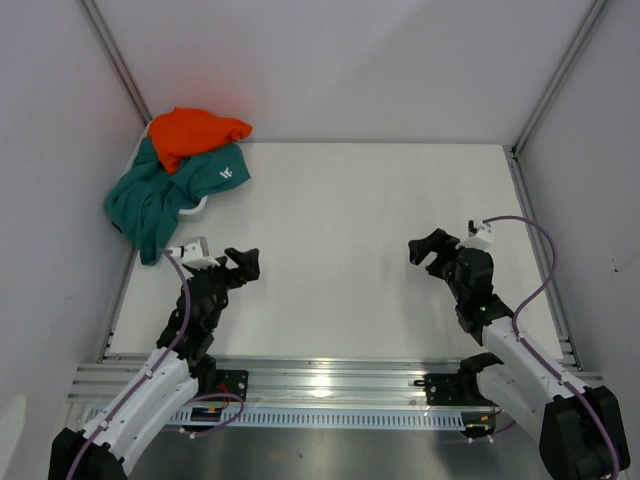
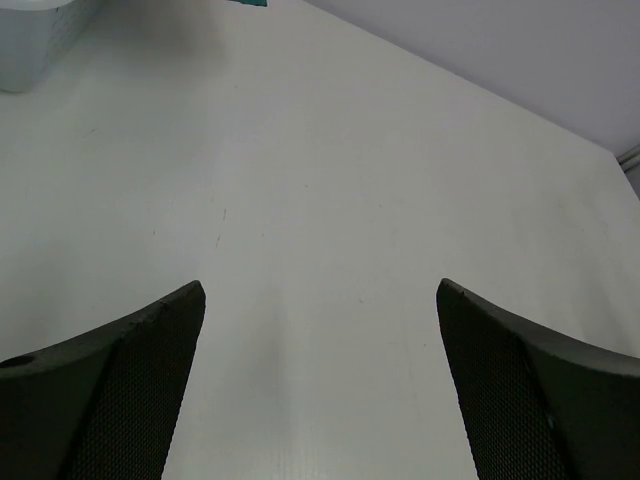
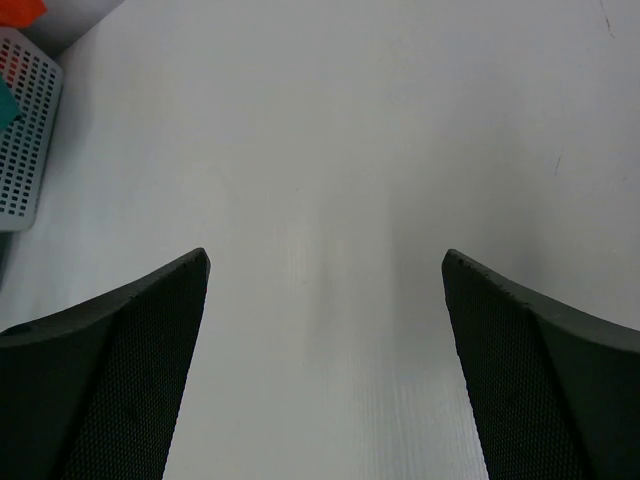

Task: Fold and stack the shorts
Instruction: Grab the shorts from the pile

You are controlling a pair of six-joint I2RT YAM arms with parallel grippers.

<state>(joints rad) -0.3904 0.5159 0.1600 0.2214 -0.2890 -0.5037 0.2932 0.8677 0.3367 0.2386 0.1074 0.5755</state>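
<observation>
From above, you had the orange shorts (image 1: 195, 133) on the teal shorts (image 1: 165, 195), heaped over the basket (image 1: 197, 208) at the far left corner. In the left wrist view, the left gripper (image 2: 320, 290) held its fingers apart over the table (image 2: 320, 150). In the right wrist view, the right gripper (image 3: 325, 258) was spread too, well apart from the basket.

We've got the soft orange-red fabric shorts (image 1: 195, 132) lying on the soft teal green fabric shorts (image 1: 150, 200), both heaped in the far left corner of the flat white table (image 1: 360, 220), draped over what looks like a white mesh plastic basket (image 1: 197, 208). The left gripper (image 1: 245, 263) sits just in front of the heap, with the right gripper (image 1: 425, 247) well apart on the right.
</observation>
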